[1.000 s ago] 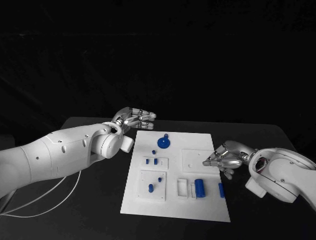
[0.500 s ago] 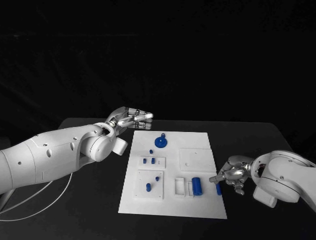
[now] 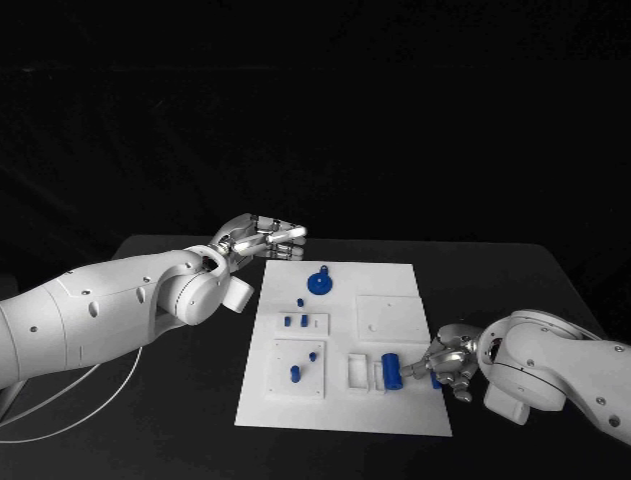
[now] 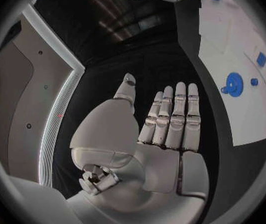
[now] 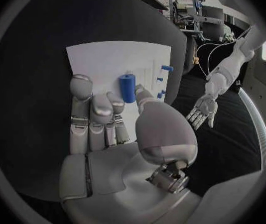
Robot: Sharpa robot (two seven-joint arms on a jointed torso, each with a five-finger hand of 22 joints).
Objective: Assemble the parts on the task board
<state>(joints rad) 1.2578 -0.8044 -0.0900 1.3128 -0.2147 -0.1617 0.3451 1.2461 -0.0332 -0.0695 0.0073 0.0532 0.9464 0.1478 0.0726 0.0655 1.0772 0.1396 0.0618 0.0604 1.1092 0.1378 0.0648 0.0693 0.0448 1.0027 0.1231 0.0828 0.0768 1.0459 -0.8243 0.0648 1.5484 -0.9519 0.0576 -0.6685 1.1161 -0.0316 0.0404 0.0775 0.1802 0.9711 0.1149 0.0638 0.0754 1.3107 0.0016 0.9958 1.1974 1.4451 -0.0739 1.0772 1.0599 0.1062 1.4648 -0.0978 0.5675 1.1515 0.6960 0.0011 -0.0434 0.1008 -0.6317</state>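
The white task board lies in the middle of the black table. On it are a blue round disc with a knob, small blue pegs, two blue pieces on a raised plate, and a blue cylinder lying on its side. My right hand sits at the board's near right edge beside the cylinder, fingers stretched over the board with nothing gripped; a small blue piece peeks out under it. My left hand hovers off the board's far left corner, its fingers straight and holding nothing.
Bare black table surrounds the board on all sides. A white cable hangs under my left arm at the near left. A white square plate sits on the board just beyond my right hand.
My right hand has moved nearer along the board's right edge, from beside the square plate to the blue cylinder and the small blue piece. The left hand has risen a little.
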